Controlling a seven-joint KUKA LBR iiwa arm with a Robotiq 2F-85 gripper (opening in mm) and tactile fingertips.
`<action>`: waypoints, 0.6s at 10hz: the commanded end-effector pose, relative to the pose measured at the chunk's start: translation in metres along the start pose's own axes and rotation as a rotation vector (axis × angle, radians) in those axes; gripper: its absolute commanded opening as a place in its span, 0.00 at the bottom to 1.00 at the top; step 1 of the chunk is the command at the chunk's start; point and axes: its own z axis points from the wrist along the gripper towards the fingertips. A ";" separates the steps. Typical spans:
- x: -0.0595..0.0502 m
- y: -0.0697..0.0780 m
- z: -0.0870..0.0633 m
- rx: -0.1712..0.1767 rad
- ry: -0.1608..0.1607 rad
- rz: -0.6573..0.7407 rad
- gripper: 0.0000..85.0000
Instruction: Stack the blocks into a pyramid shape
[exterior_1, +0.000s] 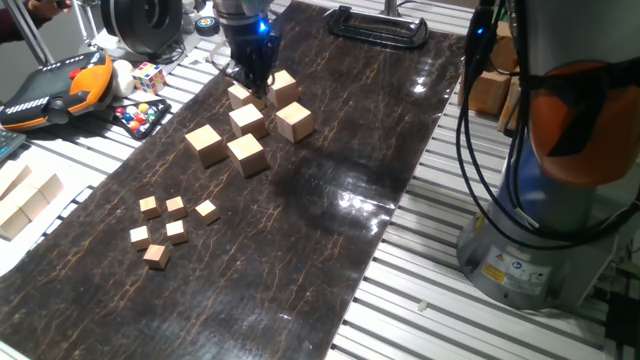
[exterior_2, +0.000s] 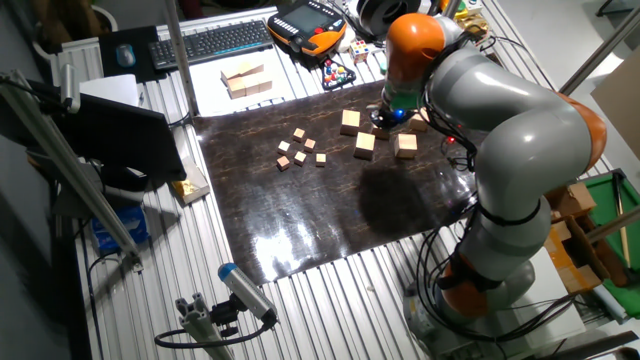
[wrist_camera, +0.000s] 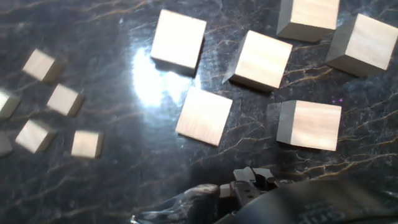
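Your gripper (exterior_1: 252, 82) hangs high over the far end of the dark counter (exterior_1: 330, 230), right above the cluster of blocks (exterior_1: 248, 125); from the fixed views you cannot tell how wide the jaws stand or whether anything sits between them, and the hand view shows only a sliver of dark hardware at its bottom edge, so treat the grip as unknown; the six blocks lie loose and flat on the counter, none resting on another as far as you can see, so I judge the pyramid not yet begun; in the hand view they spread across the upper right, with one block (wrist_camera: 204, 116) nearest the centre and apart from its neighbours, which probably makes it the easiest to close on; the block beside it (wrist_camera: 309, 124) and the pair at the top right sit closer together, so a descent there risks nudging one; the small cubes (exterior_1: 166, 230) lie in their own group nearer the middle of the counter, well apart from the blocks, and the coloured puzzle cube (exterior_1: 149, 77) sits off the mat; leave both alone.
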 end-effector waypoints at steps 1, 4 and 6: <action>-0.003 0.000 0.004 0.003 0.000 0.015 0.01; -0.013 -0.003 0.022 -0.003 -0.012 0.091 0.01; -0.013 -0.010 0.032 -0.019 -0.017 0.119 0.01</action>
